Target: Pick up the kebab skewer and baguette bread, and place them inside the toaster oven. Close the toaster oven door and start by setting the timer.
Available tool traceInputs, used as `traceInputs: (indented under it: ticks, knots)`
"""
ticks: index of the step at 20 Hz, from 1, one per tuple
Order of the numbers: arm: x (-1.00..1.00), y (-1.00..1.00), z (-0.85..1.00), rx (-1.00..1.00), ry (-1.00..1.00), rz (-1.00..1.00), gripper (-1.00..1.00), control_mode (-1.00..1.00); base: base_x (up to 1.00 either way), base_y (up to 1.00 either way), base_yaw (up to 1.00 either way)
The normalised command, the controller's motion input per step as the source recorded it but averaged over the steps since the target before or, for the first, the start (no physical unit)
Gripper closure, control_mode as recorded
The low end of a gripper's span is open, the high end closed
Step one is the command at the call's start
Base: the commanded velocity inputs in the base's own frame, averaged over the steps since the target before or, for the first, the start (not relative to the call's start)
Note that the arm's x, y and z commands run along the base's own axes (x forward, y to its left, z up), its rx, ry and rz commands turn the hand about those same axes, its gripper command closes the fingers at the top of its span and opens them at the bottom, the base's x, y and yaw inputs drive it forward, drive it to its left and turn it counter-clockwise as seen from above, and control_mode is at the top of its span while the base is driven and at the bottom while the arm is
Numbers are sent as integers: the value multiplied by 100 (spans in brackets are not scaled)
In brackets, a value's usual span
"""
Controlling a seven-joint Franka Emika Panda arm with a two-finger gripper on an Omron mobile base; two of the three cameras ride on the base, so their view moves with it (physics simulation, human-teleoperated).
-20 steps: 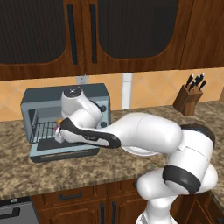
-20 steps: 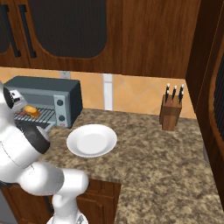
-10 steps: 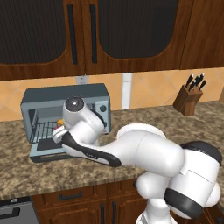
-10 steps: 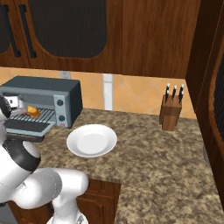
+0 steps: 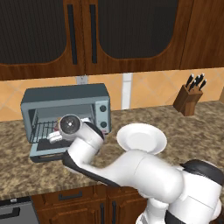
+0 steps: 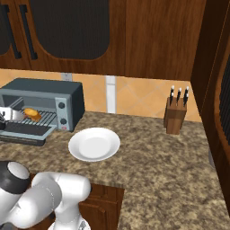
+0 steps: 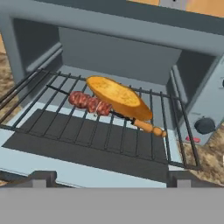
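Observation:
The toaster oven (image 5: pixel 65 103) (image 6: pixel 49 96) stands on the counter with its door (image 5: pixel 46 152) (image 6: pixel 24 133) dropped open. On its wire rack (image 7: pixel 52 103) lie the baguette bread (image 7: pixel 117 96) (image 6: pixel 32 113) and, partly beneath it, the kebab skewer (image 7: pixel 89 103), whose orange handle points toward the knob side. My gripper (image 7: pixel 112 178) (image 5: pixel 54 137) hovers open just in front of the oven mouth, above the door's outer edge. Nothing is between its fingertips (image 7: pixel 42 177).
A dark knob (image 7: pixel 204 125) sits on the oven's right panel. A white plate (image 5: pixel 141 138) (image 6: pixel 94 143) rests on the granite counter right of the oven. A knife block (image 5: pixel 188 98) (image 6: pixel 175 117) stands against the back wall further right. Dark wood cabinets hang overhead.
My hand has drawn back out of the oven mouth and sunk lower, toward the door's front edge. The elbow has swung round. The gripper stays open; bread and skewer lie still.

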Motion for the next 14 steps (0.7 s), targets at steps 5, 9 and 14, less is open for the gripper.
traceInputs:
  ticks: [5, 9, 14]
  knots:
    - [0, -8, 2, 14, -18, -15, -100, -100, 0, 0, 0]
    - [0, -18, 4, 11, -9, -3, -100, -100, 0, 0, 0]
    - [0, -15, 0, 9, -3, 0, -100, -100, 0, 0, 0]
